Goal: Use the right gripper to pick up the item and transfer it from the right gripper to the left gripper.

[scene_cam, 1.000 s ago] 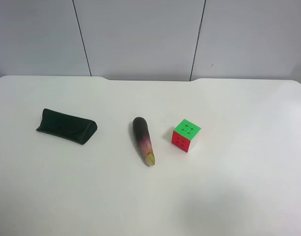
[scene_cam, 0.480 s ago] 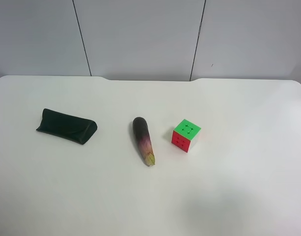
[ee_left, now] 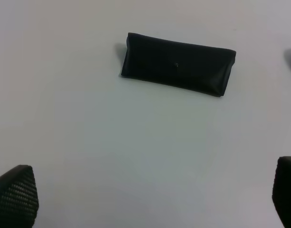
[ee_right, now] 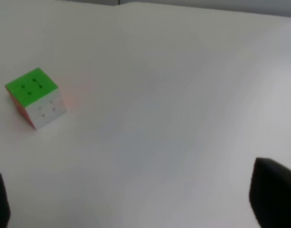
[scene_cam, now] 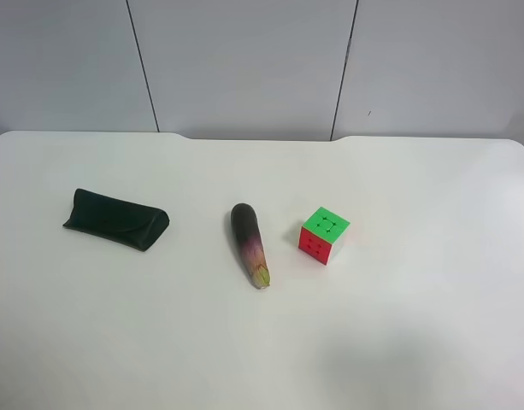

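Glasses case [scene_cam: 116,219] at table's [scene_cam: 415,342] left, eggplant [scene_cam: 250,243] mid, puzzle cube [scene_cam: 323,235] just right.

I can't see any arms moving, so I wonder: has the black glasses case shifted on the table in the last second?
No. The black glasses case lies at the same spot, at the same distance and angle from the eggplant and the wall seams behind.

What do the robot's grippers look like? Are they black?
Yes, what shows is black. Only fingertips peek into the wrist views. The left gripper has dark fingertips with rounded corners and a bumpy, dotted grip pattern. The right gripper has plain black, blocky fingertips, too blurry to show any pattern. No arms, cables or markings are visible, and the high camera shows no robot parts at all.
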